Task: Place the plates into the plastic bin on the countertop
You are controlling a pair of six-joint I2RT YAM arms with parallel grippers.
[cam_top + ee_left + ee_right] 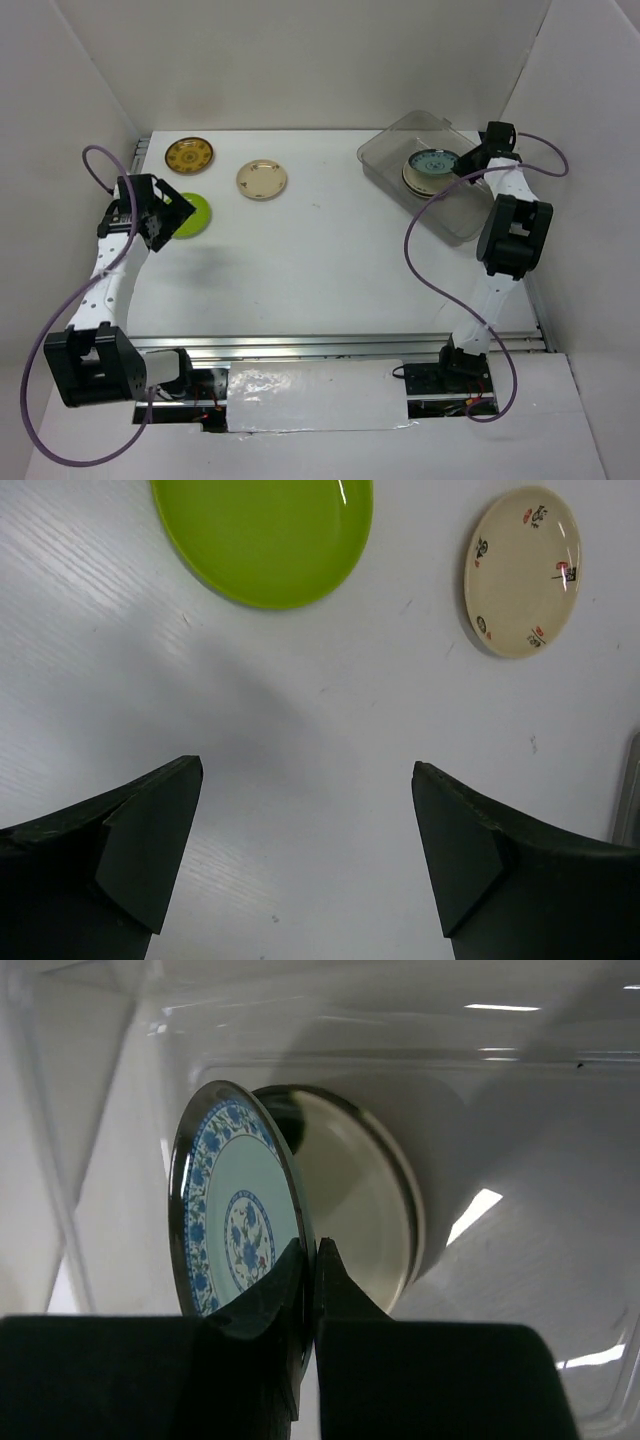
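Three plates lay loose on the table: one mustard patterned plate near the far left corner, one cream plate along the far edge, left of its middle, and one lime green plate by the left edge. All three sat flat and apart from each other. One clear plastic bin sat askew at the far right corner. It held a stack of plates, and the number in the stack could not be counted from above. One blue-green patterned plate was inside the bin, tipped up on edge. Its rim was pinched between the pressed-together fingers of the right claw. Just behind it was a second plate with a cream rim and a glossy face, and the edge of another plate showed below it. There were two arms. The left claw was spread wide and held nothing. It hung over bare table just beside the lime green plate, and in the overhead view the wrist covered that plate's left side. One purple cable looped off each arm. The right arm's cable arched over the table in front of the bin. White walls closed in the far, left and right sides. A crinkled shiny sheet lay at the near edge between the two arm bases.
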